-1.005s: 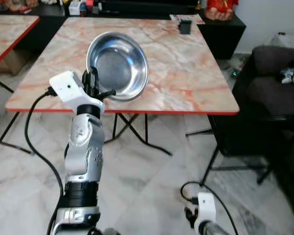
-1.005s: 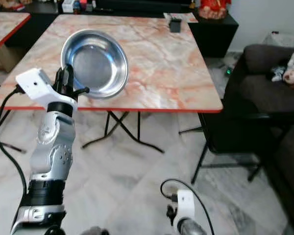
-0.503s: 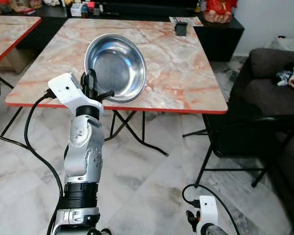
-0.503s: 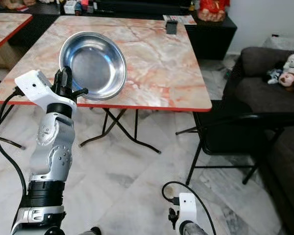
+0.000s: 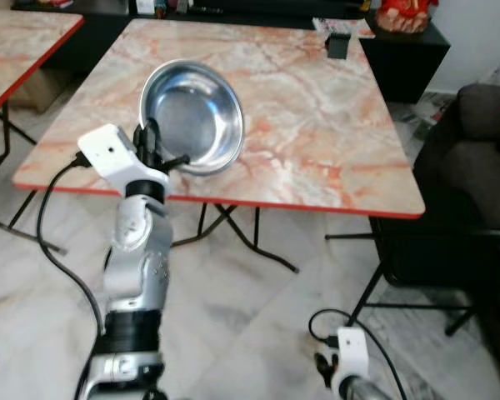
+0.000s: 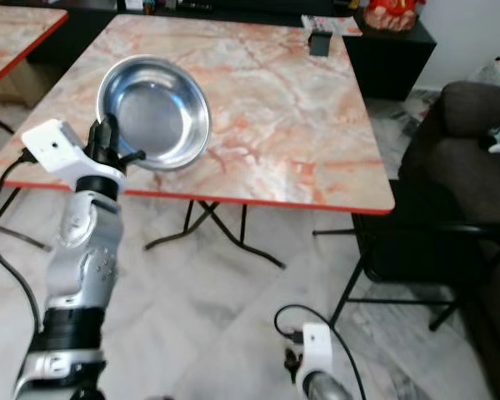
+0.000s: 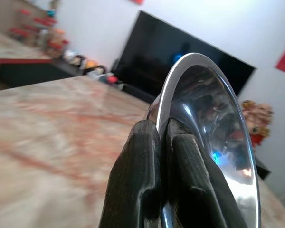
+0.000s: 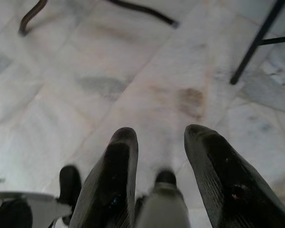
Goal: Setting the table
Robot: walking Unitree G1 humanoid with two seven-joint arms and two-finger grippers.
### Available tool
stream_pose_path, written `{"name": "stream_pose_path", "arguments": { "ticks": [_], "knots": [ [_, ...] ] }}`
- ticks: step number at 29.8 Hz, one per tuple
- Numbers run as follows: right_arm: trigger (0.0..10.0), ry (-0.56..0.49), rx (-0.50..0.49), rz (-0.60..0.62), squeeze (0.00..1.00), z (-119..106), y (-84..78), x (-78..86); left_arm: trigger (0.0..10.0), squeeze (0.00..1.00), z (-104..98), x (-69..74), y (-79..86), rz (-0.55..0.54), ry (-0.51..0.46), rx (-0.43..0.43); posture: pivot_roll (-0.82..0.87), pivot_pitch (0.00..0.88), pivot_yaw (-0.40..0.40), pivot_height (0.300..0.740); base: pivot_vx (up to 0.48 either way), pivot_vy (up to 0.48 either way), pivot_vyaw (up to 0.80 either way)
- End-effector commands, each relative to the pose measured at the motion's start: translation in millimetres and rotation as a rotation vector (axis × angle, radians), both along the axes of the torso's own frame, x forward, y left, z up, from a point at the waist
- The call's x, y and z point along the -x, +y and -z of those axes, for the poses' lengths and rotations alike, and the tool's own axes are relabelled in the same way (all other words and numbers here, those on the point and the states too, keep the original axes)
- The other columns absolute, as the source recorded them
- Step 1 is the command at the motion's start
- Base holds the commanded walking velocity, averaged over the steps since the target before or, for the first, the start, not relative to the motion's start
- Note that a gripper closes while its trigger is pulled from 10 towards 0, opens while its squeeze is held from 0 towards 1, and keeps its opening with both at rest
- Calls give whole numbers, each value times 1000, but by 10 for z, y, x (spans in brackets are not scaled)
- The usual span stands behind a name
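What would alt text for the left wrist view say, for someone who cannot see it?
Two black ribbed pincer fingers pinch the rim of a shiny round steel bowl, held on edge above a pink marbled tabletop. Behind it, blurred, stand a dark television screen against a white wall and a low cabinet with small colourful ornaments.

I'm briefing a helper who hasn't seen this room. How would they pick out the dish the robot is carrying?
Find the square pink marble-patterned table with a red edge. Over its near left corner, the left claw is pinching the rim of a round shiny steel bowl, tilted up on edge. It is the only metal dish there; the small black object sits at the far side.
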State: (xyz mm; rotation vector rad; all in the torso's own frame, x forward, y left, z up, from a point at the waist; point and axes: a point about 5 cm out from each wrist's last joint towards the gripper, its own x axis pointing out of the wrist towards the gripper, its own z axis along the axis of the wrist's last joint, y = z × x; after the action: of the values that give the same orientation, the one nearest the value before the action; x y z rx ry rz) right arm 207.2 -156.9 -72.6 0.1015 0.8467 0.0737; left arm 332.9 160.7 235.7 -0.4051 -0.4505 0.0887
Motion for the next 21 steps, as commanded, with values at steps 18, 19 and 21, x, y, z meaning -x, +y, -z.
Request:
{"name": "stream_pose_path", "arguments": {
  "ticks": [18, 19, 21],
  "knots": [
    [10000, 24, 24, 15, 0, 30, -120, 64, 10000, 0, -28, 6, -165, 53, -12, -10, 67, 104, -68, 740, 387, 0, 0],
    [10000, 26, 26, 12, 0, 33, -124, 70, 10000, 0, -22, 5, -165, 54, -10, -12, 69, 100, -67, 740, 386, 0, 0],
    [10000, 29, 28, 10, 0, 36, -129, 76, 10000, 0, -16, 3, -166, 55, -7, -14, 72, 95, -68, 740, 386, 0, 0]
  ]
}}
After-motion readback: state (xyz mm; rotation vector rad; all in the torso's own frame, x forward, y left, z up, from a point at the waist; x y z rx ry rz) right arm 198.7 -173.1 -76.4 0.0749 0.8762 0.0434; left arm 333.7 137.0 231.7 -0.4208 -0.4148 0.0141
